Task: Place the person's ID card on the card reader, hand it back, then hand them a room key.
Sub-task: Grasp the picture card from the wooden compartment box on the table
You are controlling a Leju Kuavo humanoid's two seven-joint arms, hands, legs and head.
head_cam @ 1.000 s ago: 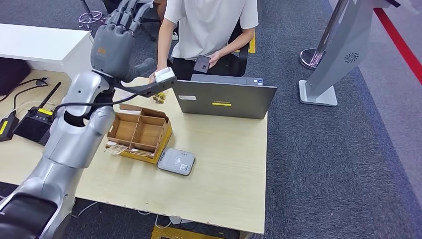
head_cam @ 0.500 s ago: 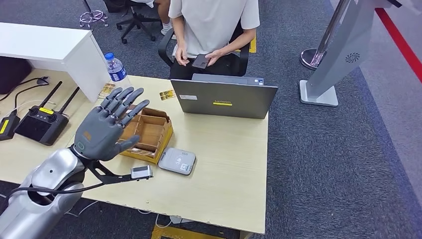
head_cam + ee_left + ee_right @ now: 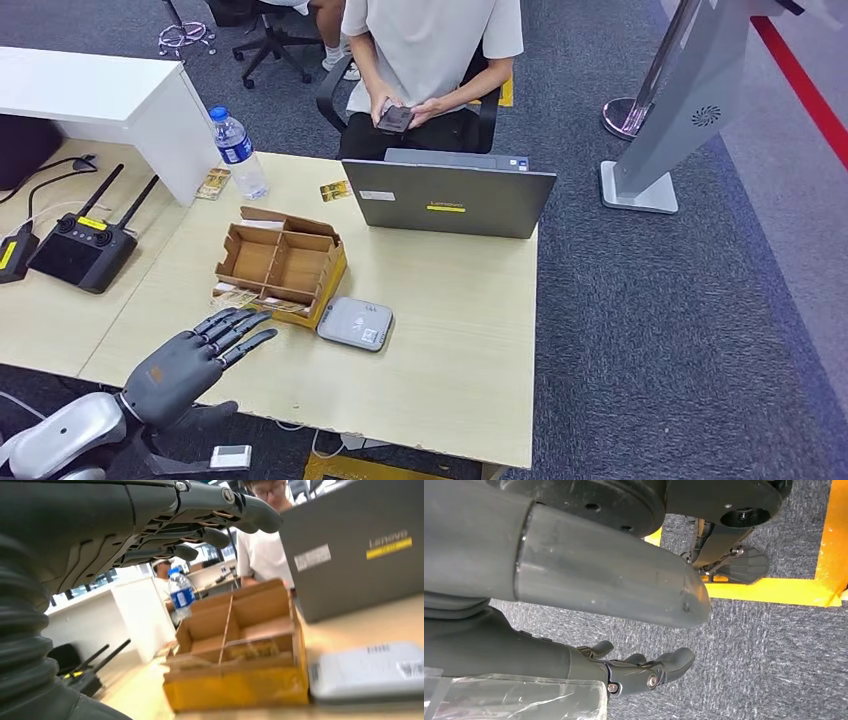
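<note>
My left hand [image 3: 195,360] hovers low over the table's front edge, fingers spread and holding nothing. The grey card reader [image 3: 355,323] lies just beyond and to the right of it, with nothing on top. In the left wrist view the fingers [image 3: 200,530] stretch out above the cardboard box [image 3: 235,650]. Behind the laptop [image 3: 450,198] a seated person holds a small dark object [image 3: 395,118] in both hands. My right hand [image 3: 644,672] hangs over the carpet, fingers loosely extended, holding nothing.
An open cardboard divider box [image 3: 280,262] with cards at its front stands left of the reader. A water bottle [image 3: 238,150] and two small cards [image 3: 213,183] [image 3: 335,190] sit at the table's far side. A black remote controller [image 3: 85,250] lies on the left.
My left arm has dropped from a raised reach toward the person down to the table's front edge. The person's hands have drawn back to the dark object at their lap.
</note>
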